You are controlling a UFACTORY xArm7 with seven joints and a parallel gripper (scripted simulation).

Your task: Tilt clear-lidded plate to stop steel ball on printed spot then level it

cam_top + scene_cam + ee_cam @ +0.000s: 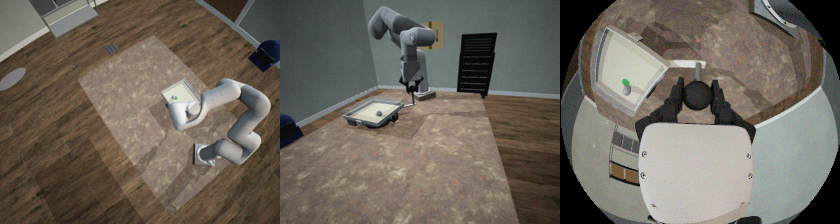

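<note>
The clear-lidded plate [180, 92] is a shallow grey tray with a cream floor, resting on a dark support on the mat. It also shows in the exterior view [374, 113] and the wrist view [623, 66]. There it looks slightly tilted, with the handle side higher. The steel ball [173, 97] [378, 113] [628, 90] lies at the edge of the green printed spot [176, 98] [625, 82] and partly covers it. A thin handle rod [413, 99] [696, 68] rises from the plate's corner to a black knob [696, 95]. My gripper [411, 88] [697, 85] is shut on that knob.
The arm's base [203, 158] [424, 95] stands on the mat behind the plate. A blue chair [266, 55] [287, 128] is off the mat's side. A black slatted rack [476, 64] stands at the back wall. The arm's forearm hides the gripper in the overhead view.
</note>
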